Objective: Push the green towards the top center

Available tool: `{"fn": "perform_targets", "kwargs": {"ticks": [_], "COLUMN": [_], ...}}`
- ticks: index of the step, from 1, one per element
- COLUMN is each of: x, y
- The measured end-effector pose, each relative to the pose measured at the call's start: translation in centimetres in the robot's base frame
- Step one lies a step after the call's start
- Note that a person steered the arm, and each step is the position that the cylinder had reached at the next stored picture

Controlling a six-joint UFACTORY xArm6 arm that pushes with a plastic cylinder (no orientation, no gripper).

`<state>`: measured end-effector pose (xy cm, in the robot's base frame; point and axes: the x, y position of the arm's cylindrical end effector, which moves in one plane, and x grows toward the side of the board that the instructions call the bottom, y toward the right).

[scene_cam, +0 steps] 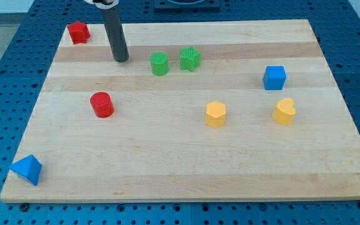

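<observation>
Two green blocks sit near the view's top centre: a green cylinder-like block (159, 64) and, just to its right, a green star-shaped block (190, 59). They are apart by a small gap. My tip (121, 59) rests on the board to the left of the green cylinder, about a block's width and a half away, not touching it. The rod rises from the tip toward the view's top edge.
A red block (78, 32) sits at the top left corner, a red cylinder (102, 104) left of centre, a blue triangular block (27, 169) at the bottom left. A blue cube (274, 77), a yellow hexagon (215, 114) and a yellow heart-like block (284, 111) lie on the right. The wooden board (180, 169) ends at blue pegboard.
</observation>
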<state>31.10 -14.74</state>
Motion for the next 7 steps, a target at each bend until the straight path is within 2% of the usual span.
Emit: {"fn": "perform_targets", "kwargs": {"ticks": [3,6,7], "x": [-1.5,-1.5,0.8], "y": [0.9,8.7,10.3]}}
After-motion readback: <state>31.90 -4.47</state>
